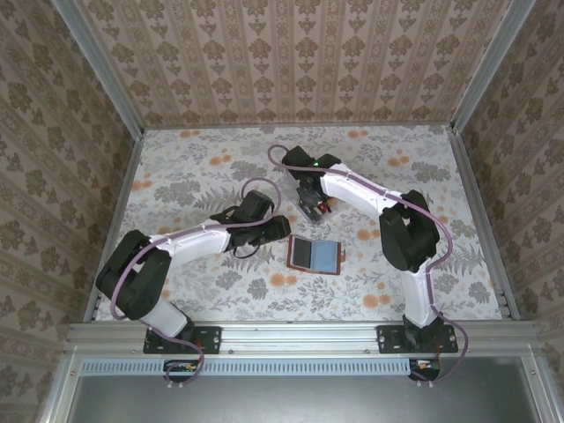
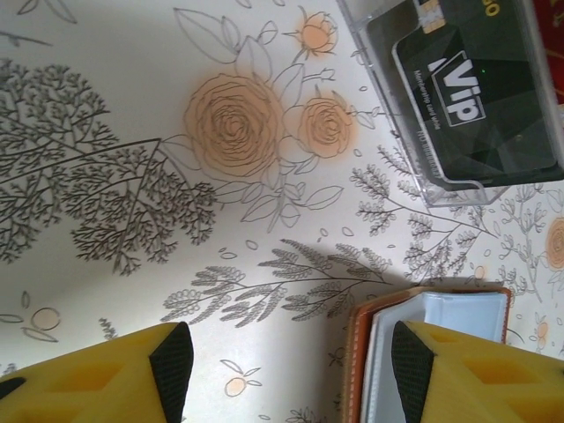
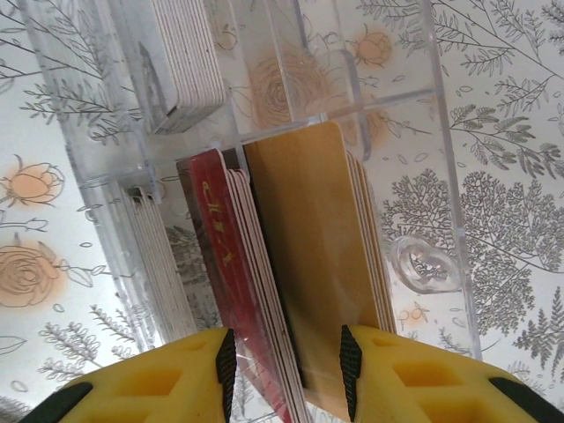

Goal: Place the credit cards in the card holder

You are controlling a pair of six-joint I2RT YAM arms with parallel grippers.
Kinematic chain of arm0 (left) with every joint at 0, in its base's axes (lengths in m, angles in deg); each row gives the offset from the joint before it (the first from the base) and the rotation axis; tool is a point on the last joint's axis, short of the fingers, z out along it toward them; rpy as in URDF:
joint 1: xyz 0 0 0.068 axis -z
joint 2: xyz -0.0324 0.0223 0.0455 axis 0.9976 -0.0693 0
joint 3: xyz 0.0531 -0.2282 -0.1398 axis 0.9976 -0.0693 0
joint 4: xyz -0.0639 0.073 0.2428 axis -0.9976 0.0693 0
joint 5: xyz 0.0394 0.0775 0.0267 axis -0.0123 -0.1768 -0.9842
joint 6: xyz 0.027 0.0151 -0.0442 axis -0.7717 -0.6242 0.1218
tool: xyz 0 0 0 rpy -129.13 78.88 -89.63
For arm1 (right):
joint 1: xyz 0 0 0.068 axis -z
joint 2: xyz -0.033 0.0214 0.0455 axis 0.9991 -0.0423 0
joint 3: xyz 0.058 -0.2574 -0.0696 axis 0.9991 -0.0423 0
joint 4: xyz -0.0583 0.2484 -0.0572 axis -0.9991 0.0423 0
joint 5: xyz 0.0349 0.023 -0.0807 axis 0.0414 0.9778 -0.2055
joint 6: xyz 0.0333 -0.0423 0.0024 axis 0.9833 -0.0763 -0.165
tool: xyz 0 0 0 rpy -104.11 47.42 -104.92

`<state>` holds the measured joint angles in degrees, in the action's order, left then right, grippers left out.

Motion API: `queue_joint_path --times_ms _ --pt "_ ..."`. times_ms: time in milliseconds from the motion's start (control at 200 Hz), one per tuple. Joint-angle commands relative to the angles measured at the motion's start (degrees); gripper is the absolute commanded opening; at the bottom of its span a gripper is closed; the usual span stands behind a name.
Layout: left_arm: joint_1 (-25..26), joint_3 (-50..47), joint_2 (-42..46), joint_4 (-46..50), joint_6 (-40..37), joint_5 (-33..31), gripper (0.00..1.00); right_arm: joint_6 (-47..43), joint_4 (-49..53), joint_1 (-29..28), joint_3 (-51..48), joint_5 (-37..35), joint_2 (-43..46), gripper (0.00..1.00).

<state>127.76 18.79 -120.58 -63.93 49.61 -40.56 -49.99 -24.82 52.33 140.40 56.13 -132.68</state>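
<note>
Left wrist view: a dark card [image 2: 480, 97] in the clear organiser [image 2: 392, 97] reads "Vip", with the left gripper [image 2: 291, 352] nearby, fingers apart. The right gripper [image 3: 286, 361] straddles the organiser's red credit cards [image 3: 225, 256]; clamped or not, I cannot tell.

Left wrist view: dark card [image 2: 480, 97] in clear case [image 2: 381, 79]. Big white "VIP" on its face, "V" drawn like tick, letters partly boxed in white outline. Beside it one line of fine white print along card, too small for me to read. Gold characters at frame's top edge, cut off, unreadable.
Right wrist view: red card [image 3: 220, 256], gold script on face, seen edge-on, can't make out letters.
Top view: nothing legible.
</note>
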Motion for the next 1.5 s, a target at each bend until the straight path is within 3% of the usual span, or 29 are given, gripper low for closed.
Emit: queue_joint_path --times_ms 0,625,980,1490 --pt "-0.8 -1.2 1.8 -0.8 0.9 0.3 0.64 -1.7 2.7 -0.7 2.4 -3.7 -1.8 0.40" --pt "-1.8 -3.1 3.5 -1.0 1.3 0.0 0.64 -4.2 1.9 -3.7 3.2 -16.7 -7.0 0.40" --pt "-1.8 -3.1 3.6 -0.8 1.4 -0.2 0.64 -5.0 0.1 -4.0 2.1 -19.0 -4.6 0.29" --pt "-1.9 -3.2 3.3 -0.4 1.4 -0.2 0.64 -4.6 0.7 -4.0 1.9 -16.5 -2.7 0.11"
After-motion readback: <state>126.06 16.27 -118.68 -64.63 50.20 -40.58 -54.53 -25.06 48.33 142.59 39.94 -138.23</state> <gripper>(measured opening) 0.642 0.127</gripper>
